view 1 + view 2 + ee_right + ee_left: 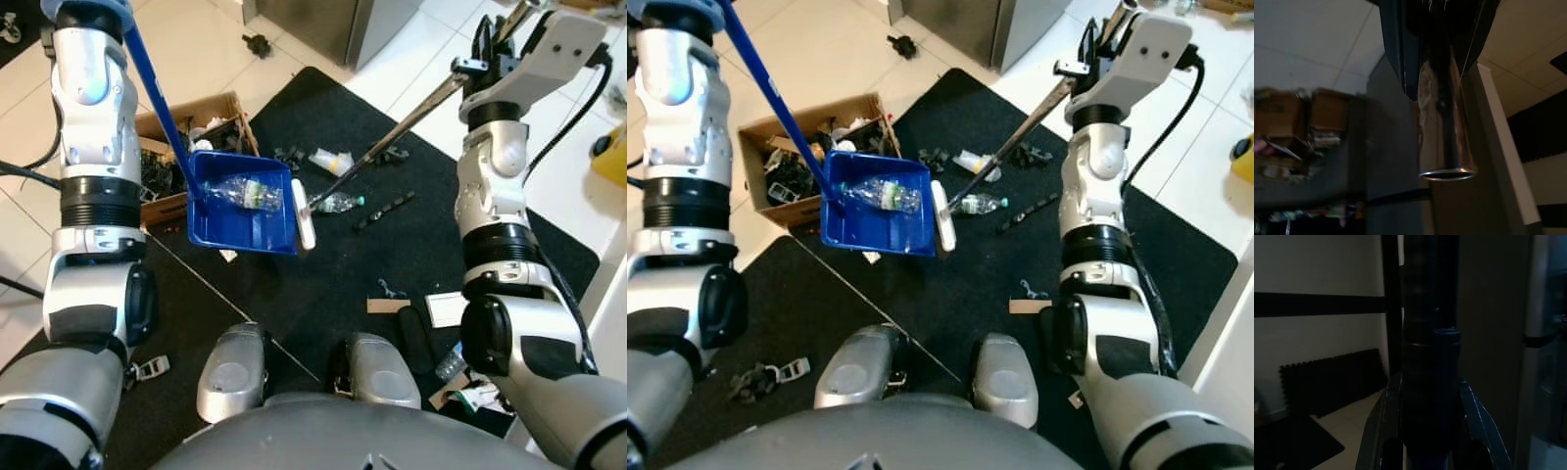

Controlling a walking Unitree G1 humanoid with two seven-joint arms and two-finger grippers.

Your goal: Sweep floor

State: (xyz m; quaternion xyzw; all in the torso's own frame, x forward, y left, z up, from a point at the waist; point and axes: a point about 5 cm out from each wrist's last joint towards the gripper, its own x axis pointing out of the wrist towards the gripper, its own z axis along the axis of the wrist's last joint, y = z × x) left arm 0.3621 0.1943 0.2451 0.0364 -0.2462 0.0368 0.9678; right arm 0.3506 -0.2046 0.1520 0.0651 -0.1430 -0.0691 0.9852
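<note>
Inside square blue plastic dustpan (245, 211), crumpled clear bottle (247, 192), metal broom pole (411, 119)

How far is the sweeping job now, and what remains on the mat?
One plastic bottle already lies in the blue dustpan, held by the left gripper. The right gripper holds the broom, its head beside the pan. A second bottle, a white wrapper and scraps are left on the black mat.
</note>
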